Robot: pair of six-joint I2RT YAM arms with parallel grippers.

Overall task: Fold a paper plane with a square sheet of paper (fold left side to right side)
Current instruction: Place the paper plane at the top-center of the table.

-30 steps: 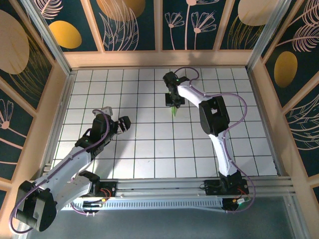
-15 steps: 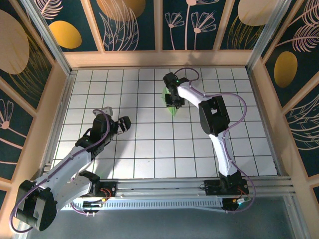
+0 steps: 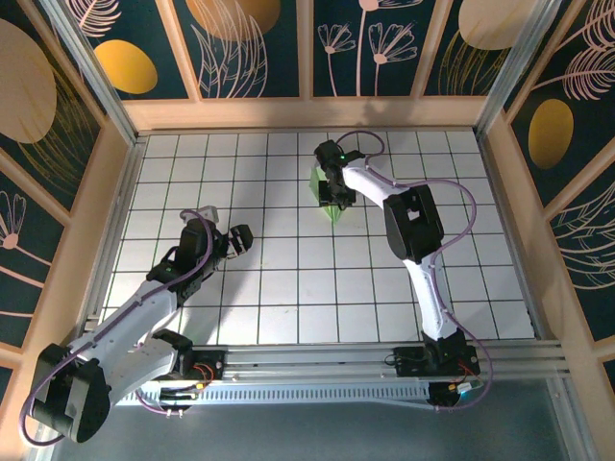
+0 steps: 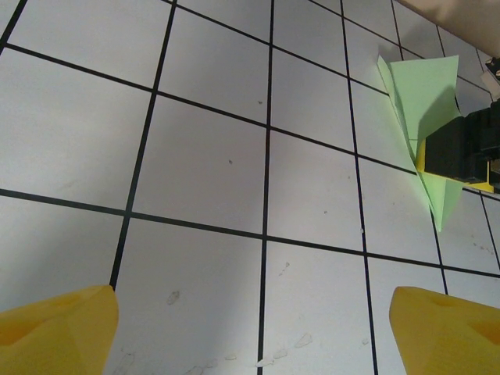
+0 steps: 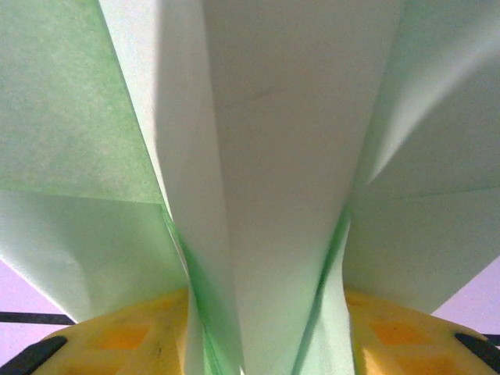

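- the paper plane (image 3: 318,185) is over the far middle of the bench (image 3: 288,288), its pointed nose aimed toward the near edge. the right pincer (image 3: 334,195) is part open around the folded keel. i cannot tell whether the nose touches the bench.
- the right pincer is part open around the paper plane: in the right wrist view the yellow pads (image 5: 117,337) stand on both sides of the green layers, and the wings flare out above them.
- the left pincer (image 4: 250,336) is released, its tips wide apart with nothing between them, hovering over bare tiles well apart from the plane.
- risk: the right pincer is loose around thin, smooth layers, so a quick swing or tilt could let the plane slide out or pivot between the pads.
- risk: too hard a squeeze, or pushing the nose down onto the bench, could crumple the tip and spoil the creases.
- risk: the wings look sprung open unevenly, so if left as it is, i judge the plane may tip onto one side rather than lie flat.
- risk: if the left pincer comes in to help, its tips could catch a raised wing and tear or unfold it.
- count: one paper plane, two arms, two pincers (one part open around the plane, one free), one bench.
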